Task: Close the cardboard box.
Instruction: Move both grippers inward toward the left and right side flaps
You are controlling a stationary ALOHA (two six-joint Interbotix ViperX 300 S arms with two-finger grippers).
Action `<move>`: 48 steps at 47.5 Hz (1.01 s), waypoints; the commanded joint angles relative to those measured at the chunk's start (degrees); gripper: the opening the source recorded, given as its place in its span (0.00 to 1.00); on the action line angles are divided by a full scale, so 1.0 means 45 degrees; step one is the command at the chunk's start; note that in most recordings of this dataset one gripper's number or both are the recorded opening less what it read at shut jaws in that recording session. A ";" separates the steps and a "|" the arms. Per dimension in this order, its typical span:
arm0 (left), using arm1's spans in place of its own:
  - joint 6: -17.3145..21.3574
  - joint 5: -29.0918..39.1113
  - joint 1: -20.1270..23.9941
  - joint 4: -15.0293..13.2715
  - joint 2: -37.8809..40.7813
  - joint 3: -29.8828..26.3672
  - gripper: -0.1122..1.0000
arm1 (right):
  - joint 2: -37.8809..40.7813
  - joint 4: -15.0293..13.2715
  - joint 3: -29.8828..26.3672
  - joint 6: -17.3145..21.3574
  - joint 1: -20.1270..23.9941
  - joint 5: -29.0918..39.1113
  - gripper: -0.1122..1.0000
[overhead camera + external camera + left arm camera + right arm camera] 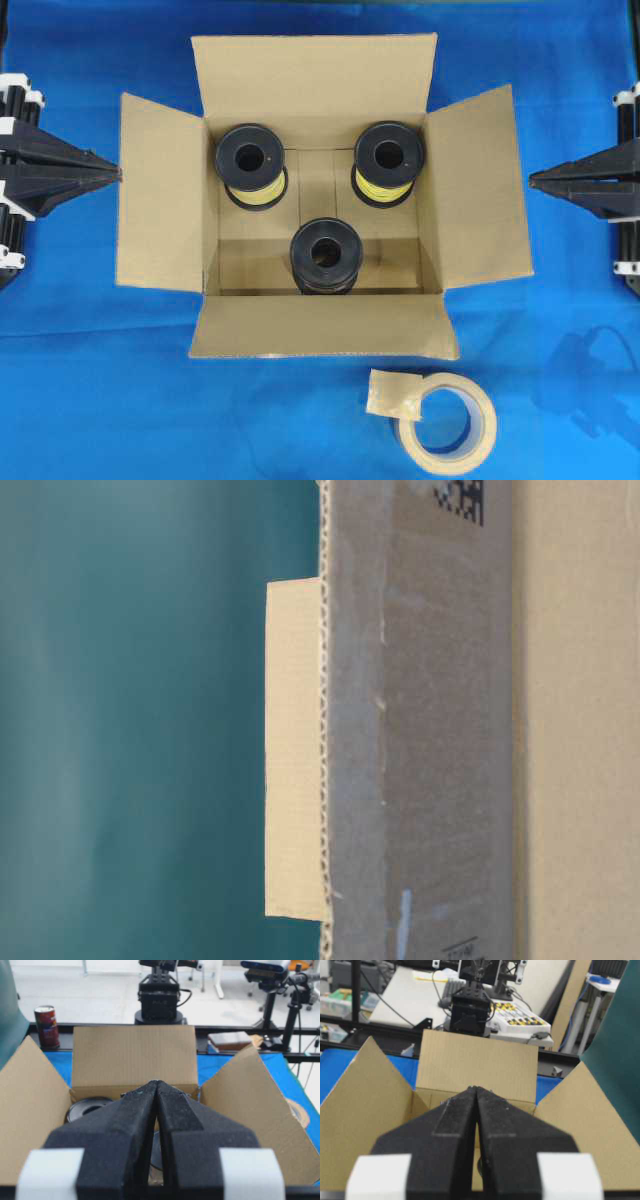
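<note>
- Overhead view: the cardboard box [320, 195] sits mid-table on the blue cloth [90, 400], all four flaps splayed out. Three spools [323, 255] sit inside, and a tape roll [447, 419] lies just in front of it. The left gripper [112, 172] has its tip right at the edge of the left-hand flap. The right gripper [535, 181] is just off the right-hand flap. Both are pinched closed, holding nothing.
- Table-level view: only a close-up of the box wall and its corrugated edge. There's a pale cardboard flap sticking past it and part of a square code [460, 500] at the top. No writing I can actually read.
- Left wrist view: fingers [125, 1125] pressed together, pointing over the near flap toward the far one. A red can [45, 1025] sits in the background, label too blurry.
- Right wrist view: same deal, fingers [445, 1130] clamped together and empty.
- My guess on handling: the flaps are light, stiff and springy at the crease, so I'd push near the outer edge rather than grip.
</note>
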 commanded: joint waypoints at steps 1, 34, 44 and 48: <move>0.0137 0.0117 0.0000 -0.0332 -0.0176 -0.0078 0.10 | -0.0137 0.0039 -0.0254 0.0098 -0.0020 0.0039 0.10; -0.0195 0.7441 0.0625 -0.0391 -0.3320 0.0859 0.10 | -0.2812 0.0664 0.0137 0.0742 -0.0938 0.7578 0.10; -0.0254 0.5000 0.0801 -0.0430 -0.2793 0.2246 0.10 | -0.1758 0.0684 0.1152 0.0742 -0.1094 0.6426 0.10; -0.0312 0.4023 0.0801 -0.0449 -0.2461 0.2656 0.10 | -0.1250 0.0742 0.1563 0.0820 -0.1094 0.5703 0.10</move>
